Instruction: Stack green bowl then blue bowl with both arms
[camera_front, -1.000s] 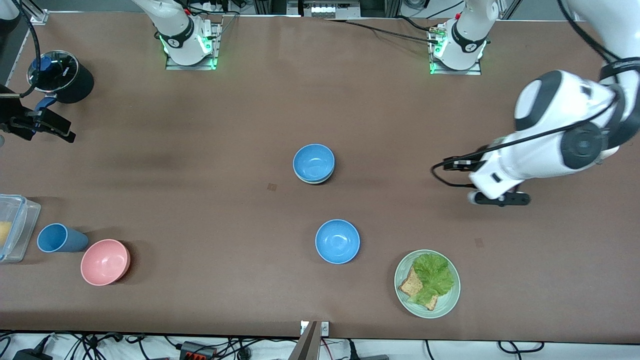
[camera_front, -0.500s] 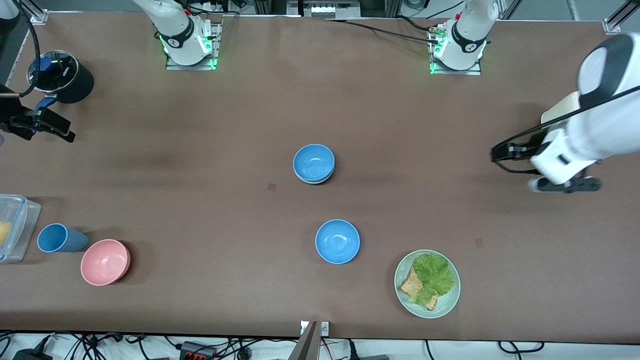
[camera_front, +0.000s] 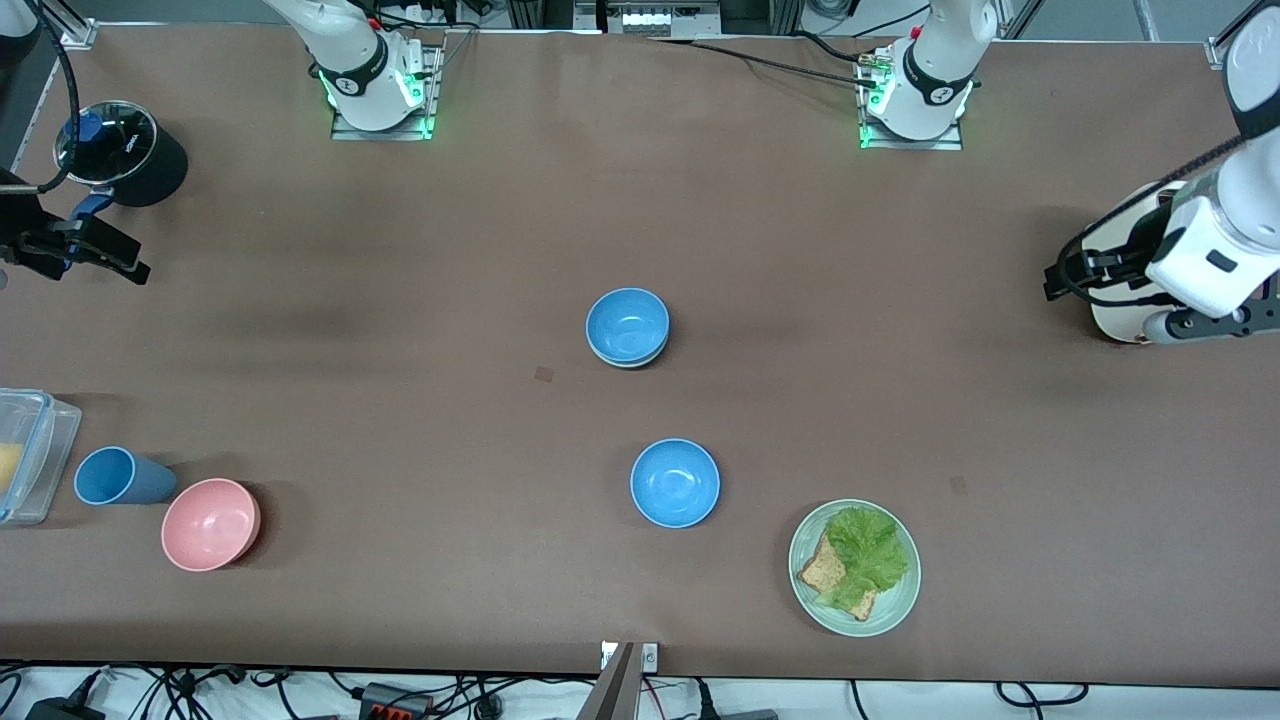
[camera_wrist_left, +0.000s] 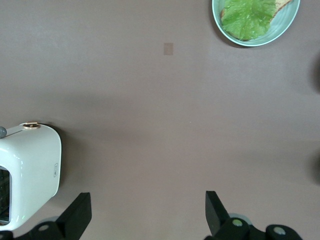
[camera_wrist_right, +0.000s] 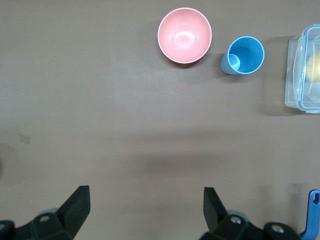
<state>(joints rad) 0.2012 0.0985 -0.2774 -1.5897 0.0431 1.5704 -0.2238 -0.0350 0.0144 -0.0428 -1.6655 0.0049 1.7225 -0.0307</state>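
The front view takes in the whole brown table (camera_front: 400, 420): near its middle a blue bowl (camera_front: 627, 325) sits nested in the green bowl (camera_front: 632, 361), of which only a pale rim shows beneath it. A second blue bowl (camera_front: 675, 482) stands alone, nearer the front camera, and nearer still, toward the left arm's end, a pale green plate (camera_front: 854, 567) carries lettuce (camera_front: 870, 548) and bread (camera_front: 828, 574). The left wrist view shows the left end effector (camera_wrist_left: 145, 217) with fingers spread wide and empty over bare table, just beside a white toaster (camera_wrist_left: 27, 175). The right end effector (camera_wrist_right: 142, 212) is likewise spread apart and empty, hanging over the right arm's end of the table. Its wrist view looks into a pink bowl (camera_wrist_right: 184, 35), empty, a blue cup (camera_wrist_right: 244, 55) standing upright, and a clear lidded container (camera_wrist_right: 304, 70) holding something yellow.
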